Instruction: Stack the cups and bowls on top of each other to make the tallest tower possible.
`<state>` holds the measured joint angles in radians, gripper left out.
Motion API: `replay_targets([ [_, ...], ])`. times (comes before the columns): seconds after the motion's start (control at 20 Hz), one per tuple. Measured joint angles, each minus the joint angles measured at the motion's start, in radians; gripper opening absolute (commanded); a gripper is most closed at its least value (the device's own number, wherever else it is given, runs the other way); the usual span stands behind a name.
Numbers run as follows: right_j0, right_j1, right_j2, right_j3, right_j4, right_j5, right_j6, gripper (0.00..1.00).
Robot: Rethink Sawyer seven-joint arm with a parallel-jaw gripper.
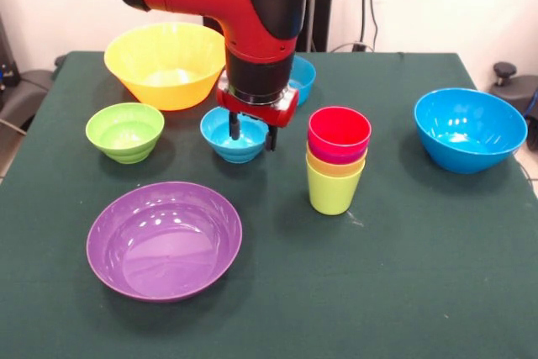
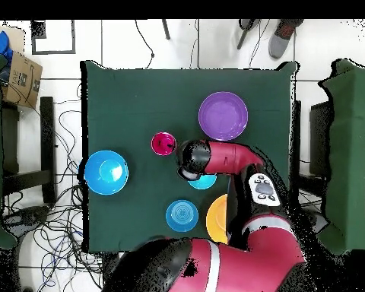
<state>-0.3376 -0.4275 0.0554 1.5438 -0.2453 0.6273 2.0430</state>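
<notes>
Glossy plastic cups nested into a short tower [image 1: 336, 164] right of the table's middle in the front view: lime green cup [image 1: 334, 189] lowest, then yellow, then a magenta rim, red cup [image 1: 339, 131] on top. Seen from overhead as one red-pink circle [image 2: 163, 143]. Standing upright on the green tablecloth [image 1: 403, 275], apart from every bowl.

Just beside the tower, a small blue bowl [image 1: 235, 134] with the gripper [image 1: 251, 132] lowered over it, dark fingers [image 1: 235, 126] parted astride the bowl's rim, nothing held. Second small blue bowl [image 1: 301, 77] behind, half hidden by the red and black arm [image 1: 252, 6].

Farther out: small green bowl [image 1: 125, 131], large yellow-orange bowl [image 1: 166, 63] at the back, wide purple bowl [image 1: 164, 240] nearest the camera, large blue bowl [image 1: 469, 129] well apart at the other side. Overhead, cables on the tiled floor [image 2: 60, 152] around the table.
</notes>
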Motion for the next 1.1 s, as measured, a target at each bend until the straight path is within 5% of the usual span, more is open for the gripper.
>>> replay_targets([
  [0.6, 0.029, 0.033, -0.032, 0.001, 0.000, -0.065, 0.000, 1.00],
  [0.65, 0.034, 0.036, -0.040, 0.001, 0.000, -0.073, 0.000, 0.00],
  [1.1, 0.038, 0.017, -0.060, 0.003, 0.001, -0.075, 0.000, 0.00],
])
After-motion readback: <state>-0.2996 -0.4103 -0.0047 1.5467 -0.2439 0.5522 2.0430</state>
